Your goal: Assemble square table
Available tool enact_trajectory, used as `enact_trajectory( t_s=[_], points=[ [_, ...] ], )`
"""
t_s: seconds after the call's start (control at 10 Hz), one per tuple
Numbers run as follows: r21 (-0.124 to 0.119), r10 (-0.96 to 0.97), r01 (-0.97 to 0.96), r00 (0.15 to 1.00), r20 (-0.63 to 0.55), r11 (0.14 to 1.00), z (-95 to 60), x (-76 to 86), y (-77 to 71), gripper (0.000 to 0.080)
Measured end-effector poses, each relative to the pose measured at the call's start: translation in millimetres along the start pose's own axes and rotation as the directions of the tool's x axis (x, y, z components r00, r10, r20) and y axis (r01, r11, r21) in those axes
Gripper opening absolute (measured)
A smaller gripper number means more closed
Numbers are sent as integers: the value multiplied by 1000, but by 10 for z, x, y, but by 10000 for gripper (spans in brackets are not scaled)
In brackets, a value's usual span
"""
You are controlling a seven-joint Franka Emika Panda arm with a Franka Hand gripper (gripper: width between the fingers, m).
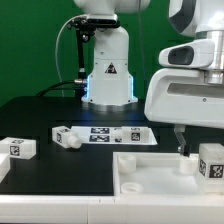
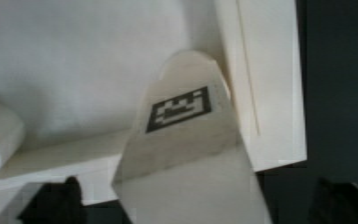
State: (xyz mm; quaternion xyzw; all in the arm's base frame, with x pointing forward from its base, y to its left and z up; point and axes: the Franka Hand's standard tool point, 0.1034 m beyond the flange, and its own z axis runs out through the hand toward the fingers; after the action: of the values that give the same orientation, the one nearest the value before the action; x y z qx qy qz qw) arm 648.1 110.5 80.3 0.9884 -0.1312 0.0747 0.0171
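Ext view: square tabletop [image 1: 150,172] lies lower centre-right of frame, tagged leg [image 1: 212,160] standing on it at ext view's right edge. Gripper [image 1: 184,148] hangs just over tray beside it. Far-left leg [image 1: 18,148] and second loose leg [image 1: 68,137] lie mid-left, marker board [image 1: 110,132] centre.

Wrist view: leg w/ tag [image 2: 181,108] against tabletop rim [image 2: 265,80], fingers [image 2: 51,200] either side, jaws apart, gaps visible, nothing clamped.

Risk: leg prob not fully seated; an off-centre close or sideways pull-off could tip it

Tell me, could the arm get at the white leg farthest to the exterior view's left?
Probably yes: that leg lies alone on the black table, nothing on or against it, open from above. Whether the arm stretches that far, I cannot tell.
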Motion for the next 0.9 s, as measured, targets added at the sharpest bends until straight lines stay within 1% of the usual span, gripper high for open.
enact_trajectory(
  t_s=[0.1,0.2,0.3,0.4,0.6,0.7,0.8,0.9],
  points=[
    [2,40,-40,999,1,999,1,-2,-3,554],
    [2,120,-120,993,1,993,2,-3,-6,371],
    [1,181,-181,983,1,983,4,-1,0,284],
    [0,271,-271,962,-1,962,7,2,7,284],
    [-22,506,-506,862,-2,862,2,-30,18,284],
    [-32,635,-635,772,1,772,3,-39,32,284],
    [-36,766,-766,642,11,642,14,-37,56,284],
    [-36,877,-877,479,36,480,29,-43,103,284]
  ],
)
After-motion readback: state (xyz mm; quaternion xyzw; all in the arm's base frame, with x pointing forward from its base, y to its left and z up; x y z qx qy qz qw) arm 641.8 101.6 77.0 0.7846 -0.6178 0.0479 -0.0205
